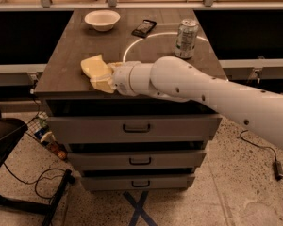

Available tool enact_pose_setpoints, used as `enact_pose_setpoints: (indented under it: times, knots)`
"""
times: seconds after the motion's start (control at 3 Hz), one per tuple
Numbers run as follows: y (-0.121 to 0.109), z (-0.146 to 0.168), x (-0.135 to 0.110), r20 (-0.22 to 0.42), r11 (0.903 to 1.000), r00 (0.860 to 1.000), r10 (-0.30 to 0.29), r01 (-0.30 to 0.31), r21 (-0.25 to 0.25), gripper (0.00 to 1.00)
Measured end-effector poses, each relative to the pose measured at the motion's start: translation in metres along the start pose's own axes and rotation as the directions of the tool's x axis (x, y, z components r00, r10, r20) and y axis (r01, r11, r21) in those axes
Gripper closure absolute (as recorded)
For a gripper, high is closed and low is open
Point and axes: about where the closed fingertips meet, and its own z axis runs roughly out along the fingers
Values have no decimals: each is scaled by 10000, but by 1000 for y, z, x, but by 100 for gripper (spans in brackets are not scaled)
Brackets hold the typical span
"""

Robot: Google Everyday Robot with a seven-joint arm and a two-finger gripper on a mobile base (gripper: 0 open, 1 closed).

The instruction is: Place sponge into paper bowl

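The gripper [104, 82] grips the sponge [93, 66] near the table's [68, 44] 8 o'clock corner (jaws closed on its near end). The sponge's long axis runs 11 to 5 o'clock, its free end toward the bowl [102, 20] at 11. The can's [186, 32] label is unreadable.

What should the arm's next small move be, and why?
Probably raise the sponge a little and start toward the paper bowl: the end effector is at the sponge near the front left edge of the table, and the bowl sits empty at the far edge.
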Motion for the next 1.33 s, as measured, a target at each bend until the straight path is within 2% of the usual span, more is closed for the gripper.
enact_pose_setpoints:
  times: [0.33,0.67,1.0,1.33]
  knots:
    - [0,0,0,0,10000,10000,-1,1,-1,100]
    - [-17,-6,-37,-241,9995,9993,-289,293,145,100]
    - [-39,-14,-91,-746,9972,9949,-680,701,267,100]
    - [-68,10,-107,-1606,9990,9862,-403,428,119,100]
